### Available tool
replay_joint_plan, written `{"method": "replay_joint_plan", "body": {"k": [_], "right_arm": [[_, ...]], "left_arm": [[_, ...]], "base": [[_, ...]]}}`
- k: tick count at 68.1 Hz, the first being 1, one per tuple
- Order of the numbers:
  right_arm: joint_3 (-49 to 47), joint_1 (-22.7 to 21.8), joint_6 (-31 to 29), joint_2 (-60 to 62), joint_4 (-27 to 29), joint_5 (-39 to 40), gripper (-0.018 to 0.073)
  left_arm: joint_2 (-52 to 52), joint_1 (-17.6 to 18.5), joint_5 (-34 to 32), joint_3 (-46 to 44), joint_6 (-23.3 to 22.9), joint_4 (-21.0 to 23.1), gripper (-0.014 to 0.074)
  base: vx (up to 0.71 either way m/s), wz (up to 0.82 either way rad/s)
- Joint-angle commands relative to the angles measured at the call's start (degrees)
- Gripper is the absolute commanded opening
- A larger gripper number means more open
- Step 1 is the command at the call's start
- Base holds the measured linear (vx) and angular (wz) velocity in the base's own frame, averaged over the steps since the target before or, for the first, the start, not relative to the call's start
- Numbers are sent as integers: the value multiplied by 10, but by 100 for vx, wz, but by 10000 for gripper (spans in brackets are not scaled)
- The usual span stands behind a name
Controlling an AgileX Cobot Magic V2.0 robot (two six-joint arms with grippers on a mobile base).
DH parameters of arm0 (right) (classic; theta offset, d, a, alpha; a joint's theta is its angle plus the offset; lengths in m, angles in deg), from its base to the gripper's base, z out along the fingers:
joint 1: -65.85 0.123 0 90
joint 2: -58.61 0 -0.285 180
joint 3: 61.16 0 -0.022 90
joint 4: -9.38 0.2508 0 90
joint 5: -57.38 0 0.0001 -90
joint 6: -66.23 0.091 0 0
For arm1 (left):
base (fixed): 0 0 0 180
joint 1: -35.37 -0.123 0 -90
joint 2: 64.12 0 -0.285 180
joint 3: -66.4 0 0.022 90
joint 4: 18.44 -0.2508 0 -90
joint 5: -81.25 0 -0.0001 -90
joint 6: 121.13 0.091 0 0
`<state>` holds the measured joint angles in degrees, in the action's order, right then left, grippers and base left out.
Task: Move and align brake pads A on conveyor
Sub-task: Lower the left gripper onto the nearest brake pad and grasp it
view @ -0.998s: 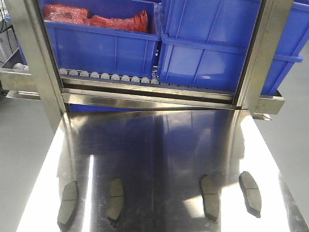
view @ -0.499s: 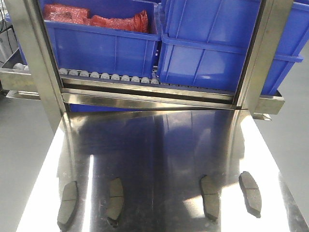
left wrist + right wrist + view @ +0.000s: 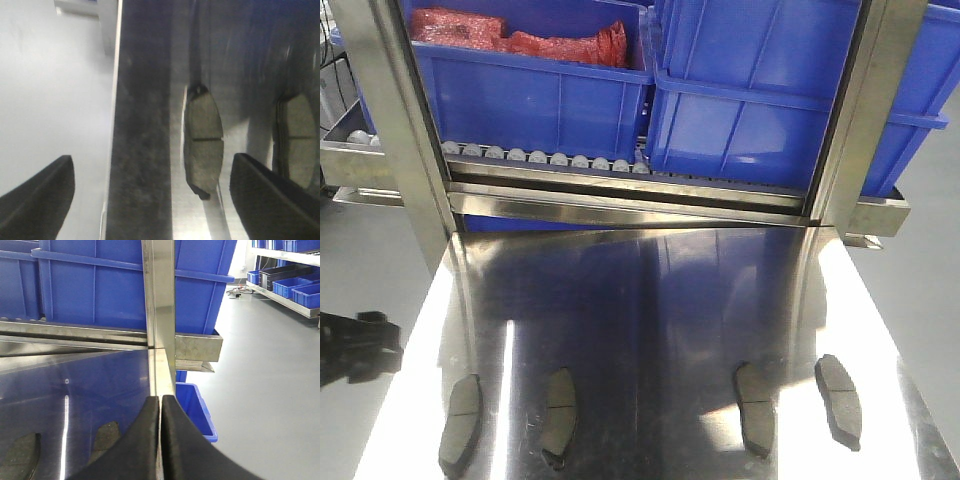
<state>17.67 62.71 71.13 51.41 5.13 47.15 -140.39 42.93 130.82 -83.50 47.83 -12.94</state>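
Pads (image 3: pixel 559 415) lie spaced along front edge of tabletop (image 3: pixel 650 300).

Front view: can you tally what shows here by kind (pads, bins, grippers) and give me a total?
Brake pads: 4, all lying on the steel tabletop
Blue bins: at least 3 clearly seen; whether more are stacked behind cannot be told
Grippers: 1, the left gripper at the left edge
Total: at least 8
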Motion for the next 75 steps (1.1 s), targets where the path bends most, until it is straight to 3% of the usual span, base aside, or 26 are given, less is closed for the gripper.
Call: {"method": "replay_joint_plan", "body": {"k": [1,15,30,40,75], "right_arm": [[7,-2,-1,7,-4,43,-11],[7,-2,-1,7,-4,43,-11],[7,-2,-1,7,-4,43,-11],[7,-2,-1,7,-4,43,-11],[7,-2,-1,7,-4,43,-11]], "left_arm": [[-20,30,-13,-17,-23,2,587],[-92,91,0,-34,-68,0,587],[-177,142,47,-111,-111,-42,587],[-226,153,69,-139,-125,-37,587],[-289,152,46,-141,-141,-27,587]], "base": [[0,0],[0,0],[0,0],[0,0],[0,0]]}}
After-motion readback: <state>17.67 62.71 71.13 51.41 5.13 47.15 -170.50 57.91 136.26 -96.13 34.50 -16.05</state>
